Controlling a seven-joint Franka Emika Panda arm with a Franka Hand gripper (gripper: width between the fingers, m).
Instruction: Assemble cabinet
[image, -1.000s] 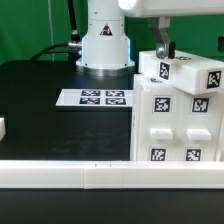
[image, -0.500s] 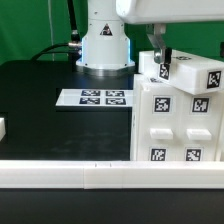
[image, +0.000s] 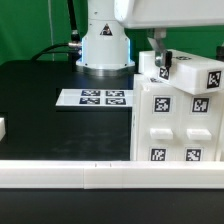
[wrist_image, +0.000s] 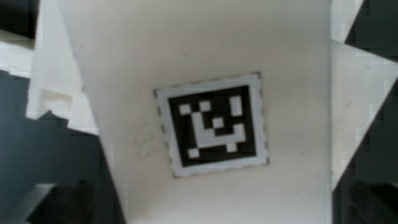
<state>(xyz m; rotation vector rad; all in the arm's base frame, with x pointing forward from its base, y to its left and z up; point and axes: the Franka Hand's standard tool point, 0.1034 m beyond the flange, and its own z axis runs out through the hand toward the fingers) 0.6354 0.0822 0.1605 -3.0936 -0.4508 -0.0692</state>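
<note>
We note the gripper (image: 160, 62) at the top of the cabinet (image: 178, 118), beside the marker board (image: 93, 98); whether it grips we cannot tell.

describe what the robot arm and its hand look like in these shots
In the exterior view the arm's base is a glossy white rounded column with a pale blue band near its foot, and black cables trail beside it. The hand is a white housing with slim silver fingers with dark tips. A warning triangle is visible on the base.
</note>
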